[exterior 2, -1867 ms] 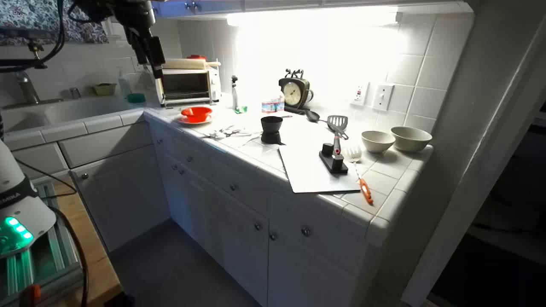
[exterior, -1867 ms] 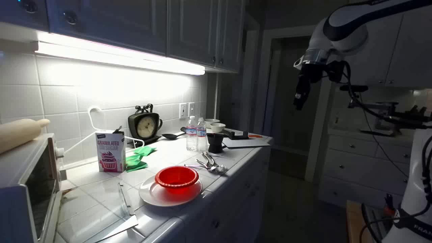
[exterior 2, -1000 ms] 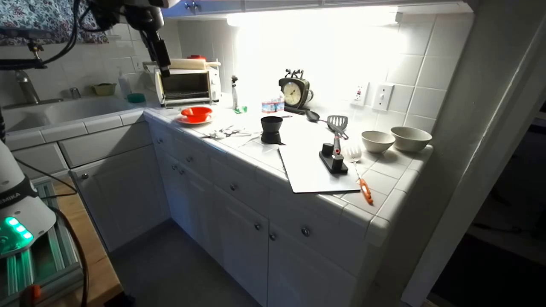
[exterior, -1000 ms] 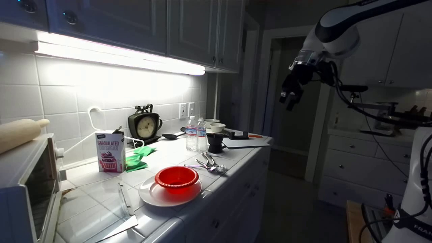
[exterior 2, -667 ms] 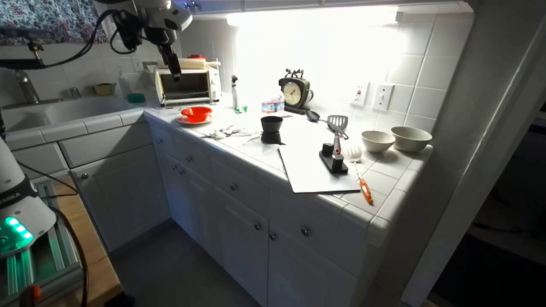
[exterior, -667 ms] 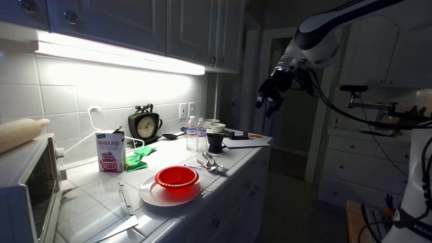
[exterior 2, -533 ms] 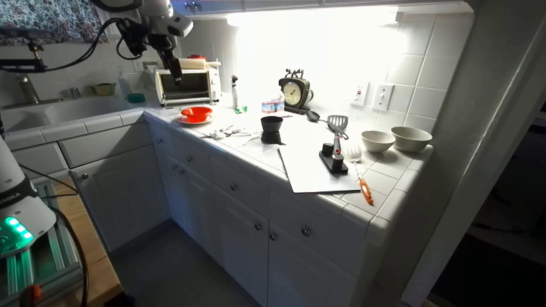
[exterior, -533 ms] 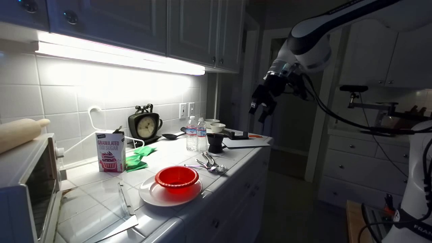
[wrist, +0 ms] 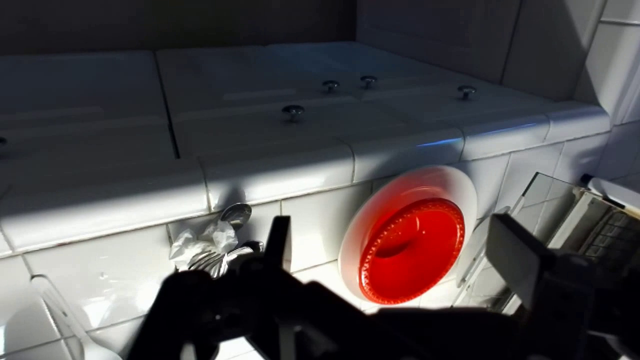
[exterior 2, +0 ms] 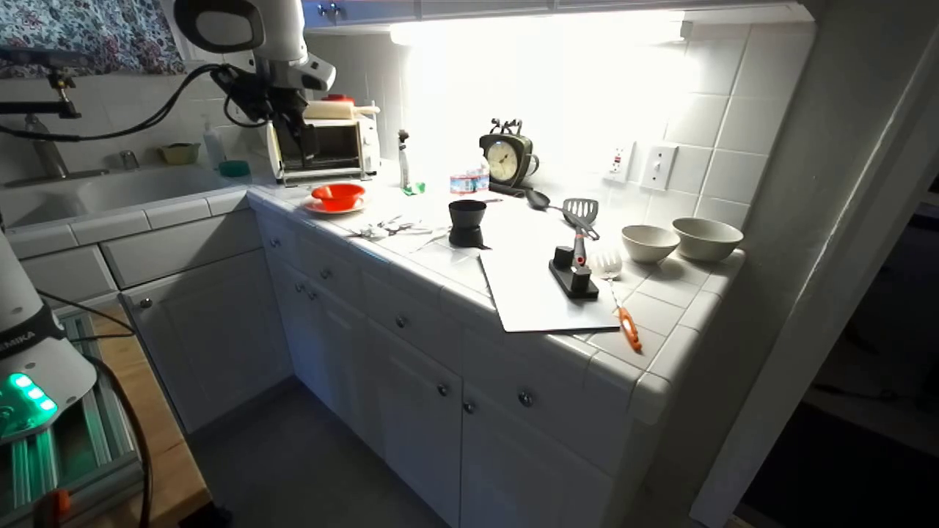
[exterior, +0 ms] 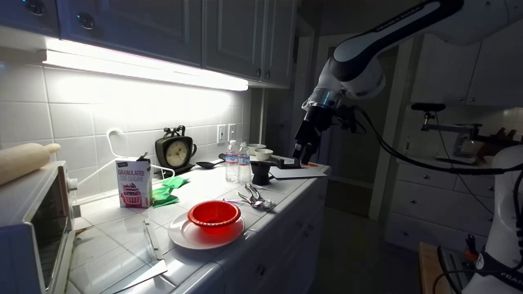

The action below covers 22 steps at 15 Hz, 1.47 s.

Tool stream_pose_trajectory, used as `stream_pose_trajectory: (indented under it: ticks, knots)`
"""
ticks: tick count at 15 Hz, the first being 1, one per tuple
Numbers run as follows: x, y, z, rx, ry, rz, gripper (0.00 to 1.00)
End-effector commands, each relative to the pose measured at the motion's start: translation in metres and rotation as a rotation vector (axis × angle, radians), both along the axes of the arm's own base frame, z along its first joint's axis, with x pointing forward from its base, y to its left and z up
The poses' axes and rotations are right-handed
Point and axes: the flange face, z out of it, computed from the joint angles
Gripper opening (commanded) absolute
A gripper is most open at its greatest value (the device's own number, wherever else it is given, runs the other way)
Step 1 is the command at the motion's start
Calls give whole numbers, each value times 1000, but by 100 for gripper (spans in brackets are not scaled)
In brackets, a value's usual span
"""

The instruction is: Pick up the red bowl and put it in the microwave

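In an exterior view I get only part of the microwave [exterior: 32, 200] at far left, the rest cut off, its inside dim; next sits the red bowl [exterior: 214, 214], hiding some of the plate [exterior: 179, 234] beneath; farther right hangs my gripper [exterior: 301, 157], dark on dark; the wrist view shows its fingers [wrist: 515, 255] well apart, their bases lost in black.
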Motion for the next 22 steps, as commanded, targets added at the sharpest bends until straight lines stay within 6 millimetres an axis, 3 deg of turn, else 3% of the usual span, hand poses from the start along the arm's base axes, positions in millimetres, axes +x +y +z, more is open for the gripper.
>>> stream_pose_trajectory:
  ticks: [1, 3, 5, 8, 16, 22]
  knots:
    - [1, 1, 0, -1, 1, 4, 100]
    - [2, 1, 1, -2, -2, 7, 100]
    - [18, -6, -8, 14, -36, -92, 100]
    - [34, -4, -23, 62, -72, -108, 100]
    - [78, 20, -77, 91, -72, 78, 100]
    - [101, 44, -106, 169, -104, 42, 100]
